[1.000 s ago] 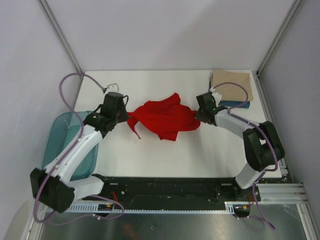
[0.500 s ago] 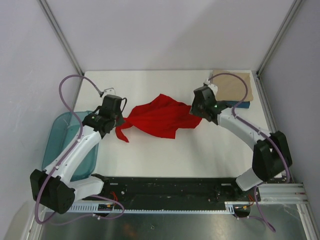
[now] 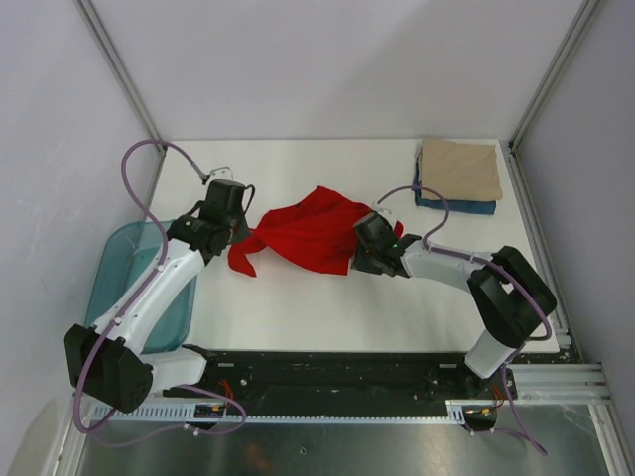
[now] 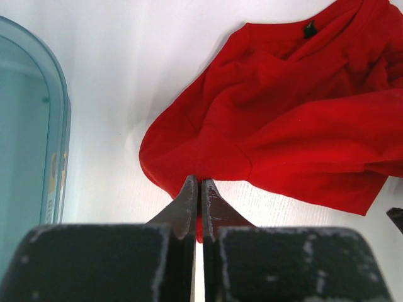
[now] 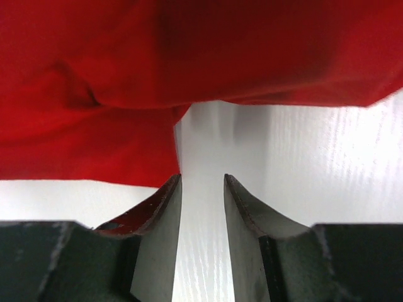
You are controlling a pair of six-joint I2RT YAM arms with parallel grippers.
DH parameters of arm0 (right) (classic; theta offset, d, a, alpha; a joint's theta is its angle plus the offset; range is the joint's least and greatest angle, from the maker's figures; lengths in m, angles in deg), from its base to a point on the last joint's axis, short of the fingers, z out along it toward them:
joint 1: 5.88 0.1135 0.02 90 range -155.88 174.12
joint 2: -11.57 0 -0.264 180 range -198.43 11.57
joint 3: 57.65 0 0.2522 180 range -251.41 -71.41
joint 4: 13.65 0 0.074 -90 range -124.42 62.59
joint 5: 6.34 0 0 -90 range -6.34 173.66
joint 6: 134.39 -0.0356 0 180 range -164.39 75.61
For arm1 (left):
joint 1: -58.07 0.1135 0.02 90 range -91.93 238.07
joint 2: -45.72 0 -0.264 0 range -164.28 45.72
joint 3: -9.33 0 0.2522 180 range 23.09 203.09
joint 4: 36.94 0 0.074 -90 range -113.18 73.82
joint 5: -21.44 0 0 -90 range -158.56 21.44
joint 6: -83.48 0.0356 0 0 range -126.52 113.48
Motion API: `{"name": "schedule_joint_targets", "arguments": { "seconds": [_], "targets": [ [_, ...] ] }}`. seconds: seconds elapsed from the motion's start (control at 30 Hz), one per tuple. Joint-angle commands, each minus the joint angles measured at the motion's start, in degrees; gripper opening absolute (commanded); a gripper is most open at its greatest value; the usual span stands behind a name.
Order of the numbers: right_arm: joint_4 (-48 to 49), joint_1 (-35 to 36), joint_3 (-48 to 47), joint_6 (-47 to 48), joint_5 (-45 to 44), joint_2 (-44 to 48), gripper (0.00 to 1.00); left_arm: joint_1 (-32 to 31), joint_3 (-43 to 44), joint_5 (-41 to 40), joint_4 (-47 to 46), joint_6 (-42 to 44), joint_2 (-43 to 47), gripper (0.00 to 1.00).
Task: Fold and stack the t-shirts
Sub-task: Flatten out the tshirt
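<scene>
Over the last second we saw the right end effector [image 3: 357,253] leave the far right edge of the red t-shirt [image 3: 303,236], where it had been holding the cloth stretched, and swing down to the shirt's near right border. In the right wrist view its fingers stood spread, with bare table showing between them and the red hem lying just ahead and brushing the outside of one finger, so we judged it held nothing. The left end effector [image 4: 200,185] had barely moved; its fingers were pressed together on a fold at the shirt's left side. With the tension gone, the shirt had slumped into a rumpled heap at the middle of the table [image 3: 327,307], the collar tag turned up toward the far side and a loose flap hanging toward the near left. We took this as a regrasp: the shirt was not yet flat, and no fold was begun. The tan t-shirt [image 3: 458,169] lay folded on the dark blue t-shirt [image 3: 456,206] in the far right corner, well apart from the red one, so the stack was undisturbed. Open table lay in front of the heap and behind it, giving room to spread the cloth. To the left the tub [image 3: 119,268] sat on the table beside the left arm, which we thought limited any pull that way.
</scene>
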Motion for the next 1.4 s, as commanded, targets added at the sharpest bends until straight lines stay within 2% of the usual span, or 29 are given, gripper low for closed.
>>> {"name": "schedule_joint_targets", "arguments": {
  "seconds": [0.0, 0.33, 0.67, 0.7, 0.8, 0.83, 0.9, 1.03, 1.23, 1.37],
  "targets": [
    [8.35, 0.44, -0.23, -1.78, 0.81, -3.18, 0.39, 0.30, 2.91, -0.42, -0.80, 1.64, -0.38, 0.00],
    [12.99, 0.50, -0.24, -3.77, 2.01, -7.79, 0.42, 0.31, 3.93, -0.47, -0.79, 2.23, -1.22, 0.00],
    [18.64, 0.53, -0.23, -5.72, 3.61, -8.89, 0.38, 0.31, 4.66, -0.89, -0.74, 3.07, -1.66, 0.00],
    [19.03, 0.46, -0.23, -5.89, 3.65, -8.82, 0.34, 0.31, 4.73, -0.91, -0.74, 3.17, -1.68, 0.00],
    [19.39, 0.35, -0.24, -6.49, 3.87, -8.53, 0.10, 0.31, 4.97, -0.86, -0.59, 3.23, -1.54, 0.00],
    [18.97, 0.25, -0.24, -6.67, 3.78, -8.20, 0.05, 0.31, 5.02, -0.85, -0.58, 3.29, -1.44, 0.00],
    [17.31, -0.01, -0.24, -6.79, 3.21, -6.94, 0.01, 0.31, 5.30, -0.96, -0.37, 3.43, -1.11, 0.00],
    [9.79, -1.66, -0.24, -5.81, 0.99, -2.02, 0.00, 0.29, 5.91, 0.41, -0.19, 4.25, -0.27, 0.00],
    [-2.79, -6.75, -0.24, -1.26, -0.92, 11.56, 0.00, -0.80, 7.48, 4.30, -0.24, 7.39, 2.22, 0.00],
    [-10.12, -13.23, -1.25, 3.86, 0.79, 21.71, 0.00, -2.20, 9.65, 7.32, -0.24, 8.70, 4.15, 0.00]
  ]
}}
